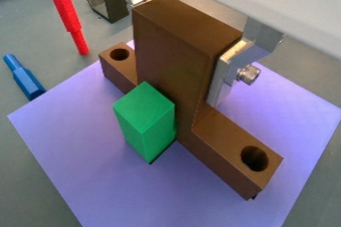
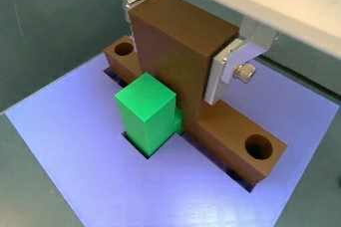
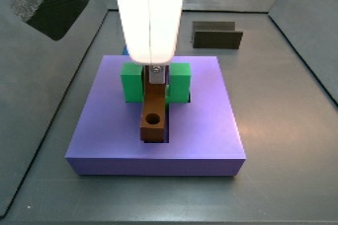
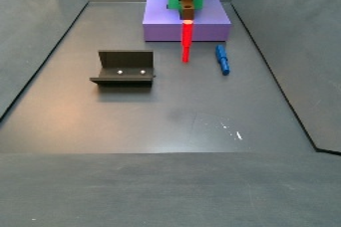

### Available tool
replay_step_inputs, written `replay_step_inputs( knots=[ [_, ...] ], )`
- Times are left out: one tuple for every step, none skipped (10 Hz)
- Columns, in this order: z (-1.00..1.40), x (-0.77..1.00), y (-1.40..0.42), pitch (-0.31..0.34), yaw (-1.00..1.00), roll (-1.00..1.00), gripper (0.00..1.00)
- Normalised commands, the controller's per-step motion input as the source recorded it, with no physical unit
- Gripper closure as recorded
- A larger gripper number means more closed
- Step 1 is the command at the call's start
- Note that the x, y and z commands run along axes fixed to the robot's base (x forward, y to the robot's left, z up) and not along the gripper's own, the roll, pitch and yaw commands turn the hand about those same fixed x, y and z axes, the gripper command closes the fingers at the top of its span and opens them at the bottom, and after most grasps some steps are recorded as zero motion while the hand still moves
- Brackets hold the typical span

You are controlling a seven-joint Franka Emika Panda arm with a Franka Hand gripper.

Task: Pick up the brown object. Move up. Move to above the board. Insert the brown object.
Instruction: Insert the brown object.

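Upright on the board, the brown object sits clamped between the gripper's silver fingers, its crosspiece in the slot, green bracket touching; beyond, at eleven o'clock, a red peg.

I am seeing the gripper standing over the board, hemmed by the green bracket beside the brown object. The red peg, blue piece and fixture are crowding the floor nearby.
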Motion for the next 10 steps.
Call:
replay_step_inputs(
  knots=[
    [-0.13, 0.15, -0.03, -0.021, 0.00, 0.00, 1.00],
    [-0.23, 0.11, 0.00, -0.034, 0.00, 0.00, 1.00],
    [-0.20, 0.11, 0.00, -0.030, 0.00, 0.00, 1.00],
    [-0.18, 0.09, 0.00, -0.030, 0.00, 0.00, 1.00],
    [-0.22, 0.07, 0.00, -0.036, 0.00, 0.00, 1.00],
    [-0.24, 0.00, 0.00, -0.053, 0.00, 0.00, 1.00],
    [-0.29, 0.00, 0.00, -0.080, 0.02, 0.00, 1.00],
    [-0.41, -0.01, 0.00, -0.137, 0.03, 0.00, 1.00],
    [-0.49, -0.02, 0.00, -0.171, 0.03, 0.00, 1.00],
    [-0.20, 0.00, 0.00, -0.001, 0.00, 0.00, 1.00]
  ],
)
